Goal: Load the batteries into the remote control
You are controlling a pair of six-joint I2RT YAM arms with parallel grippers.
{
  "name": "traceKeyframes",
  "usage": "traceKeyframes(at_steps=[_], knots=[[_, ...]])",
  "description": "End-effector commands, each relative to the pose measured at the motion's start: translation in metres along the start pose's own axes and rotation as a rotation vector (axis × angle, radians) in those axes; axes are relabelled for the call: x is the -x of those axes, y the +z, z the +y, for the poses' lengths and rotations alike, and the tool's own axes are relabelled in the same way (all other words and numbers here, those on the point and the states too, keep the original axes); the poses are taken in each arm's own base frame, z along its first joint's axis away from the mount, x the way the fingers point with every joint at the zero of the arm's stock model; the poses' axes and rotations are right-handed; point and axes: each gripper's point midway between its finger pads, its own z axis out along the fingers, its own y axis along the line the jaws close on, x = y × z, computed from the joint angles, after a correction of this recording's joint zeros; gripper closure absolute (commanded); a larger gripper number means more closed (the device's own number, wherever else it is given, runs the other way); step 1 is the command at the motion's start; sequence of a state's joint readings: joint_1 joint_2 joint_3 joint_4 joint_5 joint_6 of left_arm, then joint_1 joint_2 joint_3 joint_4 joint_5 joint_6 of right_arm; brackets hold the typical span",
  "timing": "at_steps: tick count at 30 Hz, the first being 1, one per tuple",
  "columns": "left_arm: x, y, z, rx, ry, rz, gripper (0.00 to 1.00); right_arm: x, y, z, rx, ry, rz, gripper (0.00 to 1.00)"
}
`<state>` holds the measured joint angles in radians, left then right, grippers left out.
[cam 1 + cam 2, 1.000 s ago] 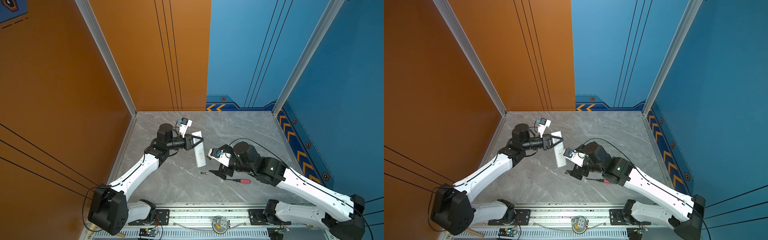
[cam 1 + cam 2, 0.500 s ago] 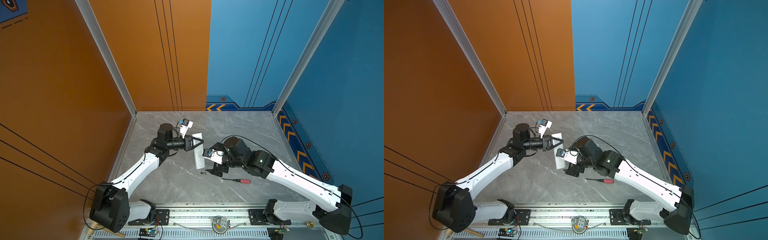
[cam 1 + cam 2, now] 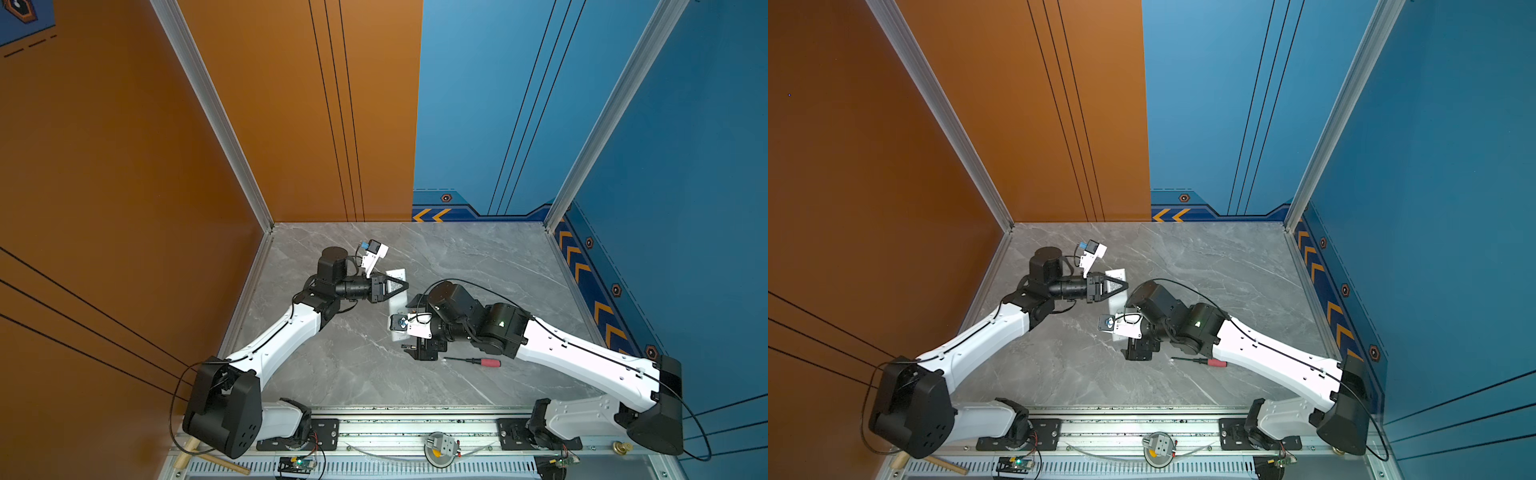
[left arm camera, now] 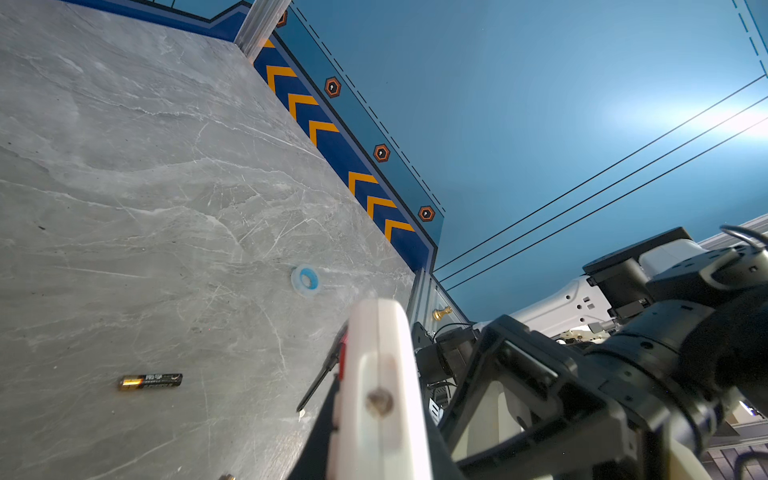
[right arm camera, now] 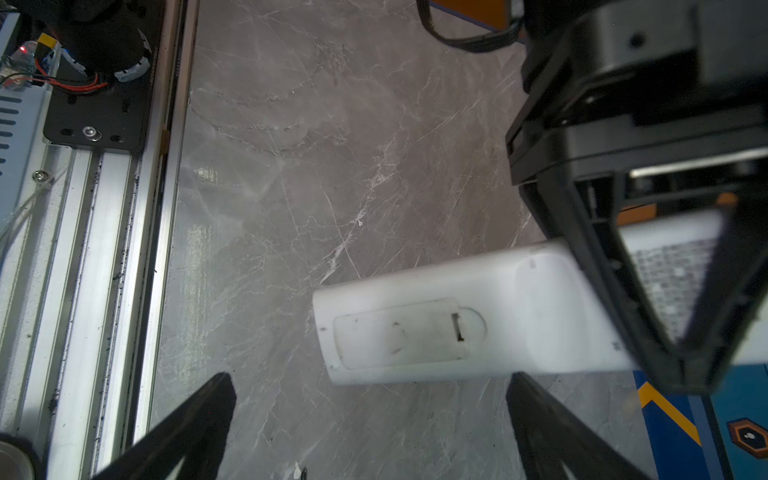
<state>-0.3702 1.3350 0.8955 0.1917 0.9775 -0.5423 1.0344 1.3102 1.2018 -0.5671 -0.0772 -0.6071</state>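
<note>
Far end of remote control [image 5: 415,328] being covered by clamping left gripper [image 3: 402,286]; cover end hanging free before wide-spread right gripper [image 5: 370,386]. Just beside it, screwdriver [image 3: 473,361] crowding table [image 3: 478,257]; remote control's back lying closed.

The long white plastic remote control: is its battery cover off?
No, the battery cover sits closed in the remote control's plain white back.

Finds left gripper [image 3: 1124,286] clamped across remote control [image 3: 1116,275]; right gripper [image 3: 1133,353] poised just beside its near end; screwdriver [image 3: 1200,361] lying right of it.
</note>
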Motion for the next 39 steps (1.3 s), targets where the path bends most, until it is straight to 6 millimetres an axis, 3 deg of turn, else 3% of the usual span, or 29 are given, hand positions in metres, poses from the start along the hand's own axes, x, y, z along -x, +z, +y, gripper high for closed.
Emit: traceKeyframes(at_steps=[1,19,39], knots=[[0.005,-0.003,-0.006,-0.033,0.013,0.002,1.0,0.01,-0.003,-0.01,-0.046,-0.038,-0.007,0.0],[0.006,-0.001,-0.003,-0.046,-0.031,0.003,1.0,0.019,0.012,-0.007,-0.064,-0.109,0.012,0.0],[0.008,-0.001,-0.001,-0.054,-0.047,-0.006,1.0,0.011,0.023,-0.003,-0.062,-0.129,0.04,0.0]])
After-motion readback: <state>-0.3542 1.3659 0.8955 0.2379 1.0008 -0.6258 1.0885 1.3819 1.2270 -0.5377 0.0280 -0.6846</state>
